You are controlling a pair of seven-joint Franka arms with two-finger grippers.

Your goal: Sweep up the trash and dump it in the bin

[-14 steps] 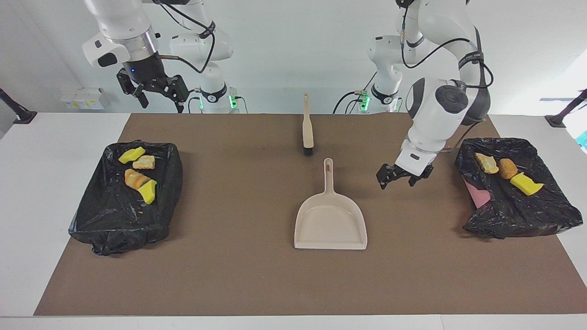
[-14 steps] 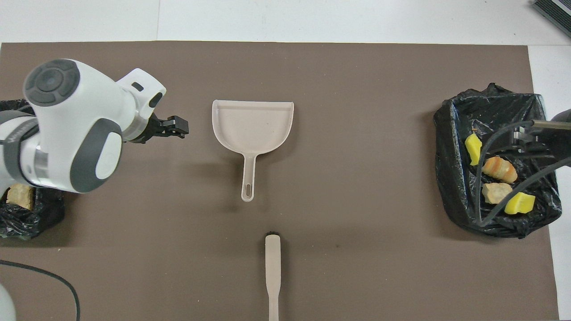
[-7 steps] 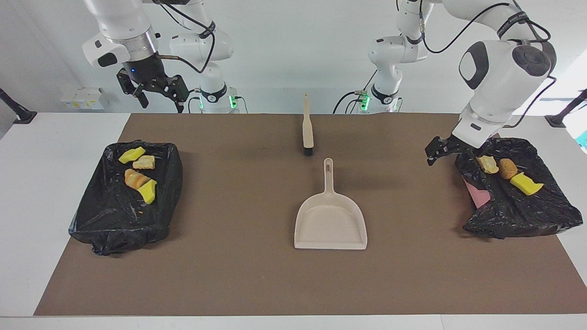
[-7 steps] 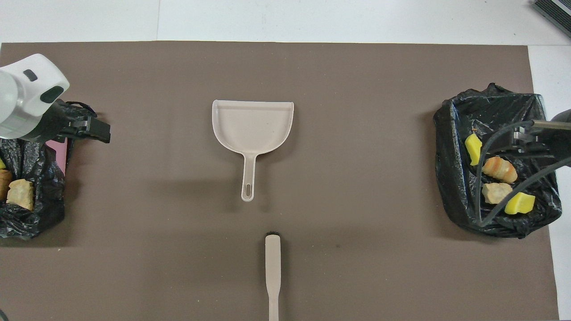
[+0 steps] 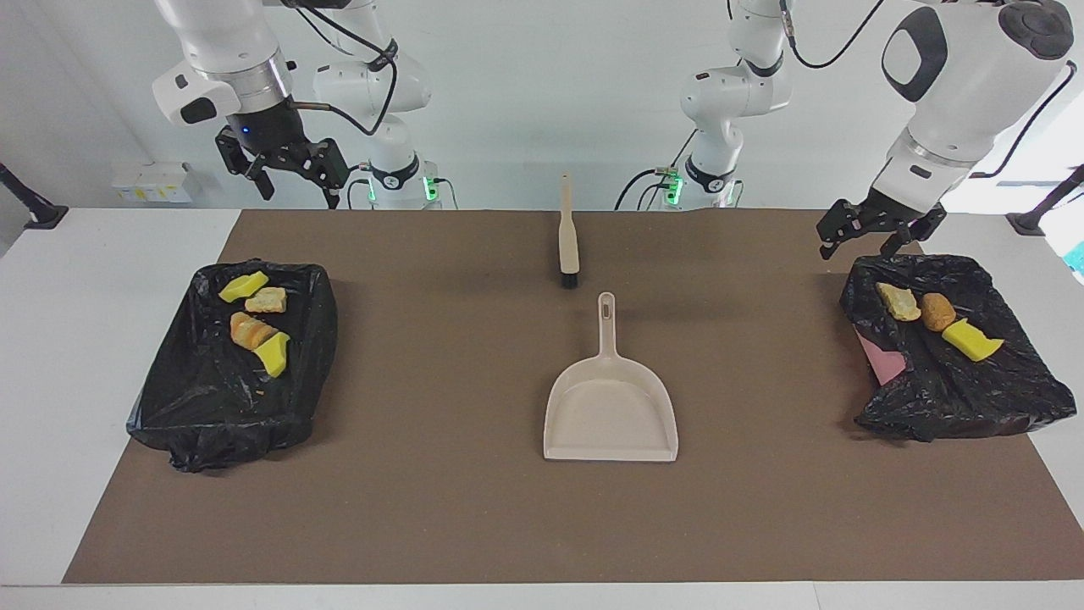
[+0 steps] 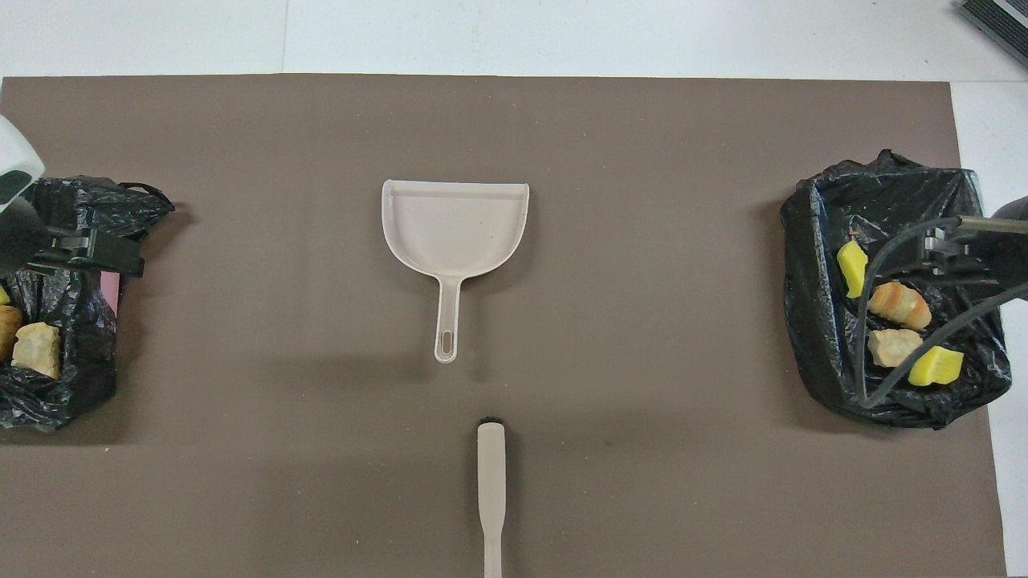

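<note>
The left end effector [image 5: 876, 230] hangs in the air with its fingers spread and nothing in them, high over the mat-side edge of the bin [image 5: 999, 390] at its own end of the bench [image 5: 102, 339]. That bin is lined with a crumpled black bag, a pink wall showing at one spot. Under and just past the end effector lie three pieces of trash in a row: a pale tan crust [image 5: 898, 302], a rounder orange-brown lump [image 5: 937, 311], and a bright yellow sponge block [image 5: 970, 339].

Between the two arms, on the brown mat [image 5: 423, 508], the beige brush [image 5: 568, 233] lies bristles toward the dustpan [image 5: 611, 411], whose handle points at it; the two do not touch, and the pan holds nothing.

The right end effector [image 5: 288, 174] is raised too, jaws released and empty, well above the second black-lined bin [image 5: 169, 415]. In it sit four pieces: a yellow sponge [image 5: 243, 285] touching a tan crust [image 5: 268, 299], then a striped orange roll [image 5: 247, 329] against another yellow sponge [image 5: 274, 352], possibly green-backed, though that is hard to make out.
</note>
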